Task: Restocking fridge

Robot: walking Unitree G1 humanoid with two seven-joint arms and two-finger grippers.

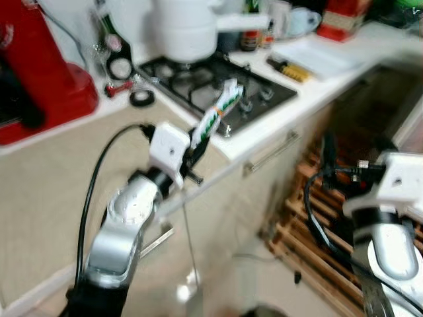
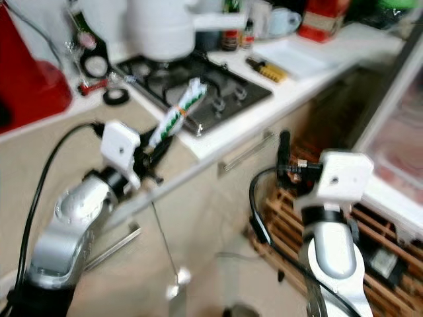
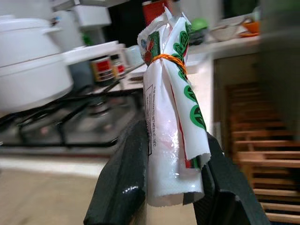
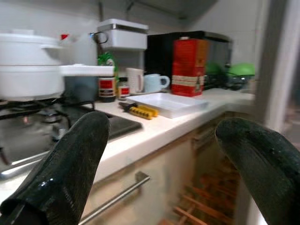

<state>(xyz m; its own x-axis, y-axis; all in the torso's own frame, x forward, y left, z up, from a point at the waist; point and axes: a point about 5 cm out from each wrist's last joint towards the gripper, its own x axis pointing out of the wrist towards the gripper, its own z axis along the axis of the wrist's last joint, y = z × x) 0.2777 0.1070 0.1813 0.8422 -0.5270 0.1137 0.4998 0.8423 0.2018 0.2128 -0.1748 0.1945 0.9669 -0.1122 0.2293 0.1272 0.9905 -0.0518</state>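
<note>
My left gripper (image 1: 197, 146) is shut on a rolled white packet (image 1: 218, 112) with green and red print, bound by an orange rubber band (image 3: 169, 59). It holds the packet tilted up in front of the counter edge, near the gas hob (image 1: 218, 82). In the left wrist view the packet (image 3: 173, 126) sits squeezed between the two black fingers (image 3: 123, 183). My right gripper (image 2: 284, 153) is raised at the right, open with nothing between its fingers (image 4: 70, 159), and faces the counter.
A white pot (image 1: 185, 26) stands on the hob. A red appliance (image 1: 39, 72) is at the back left, with a red carton (image 4: 188, 61), mugs (image 4: 154, 82) and a white tray (image 4: 168, 103) further along the counter. A wooden slatted rack (image 1: 317, 231) stands low at the right, under drawer handles (image 1: 271, 153).
</note>
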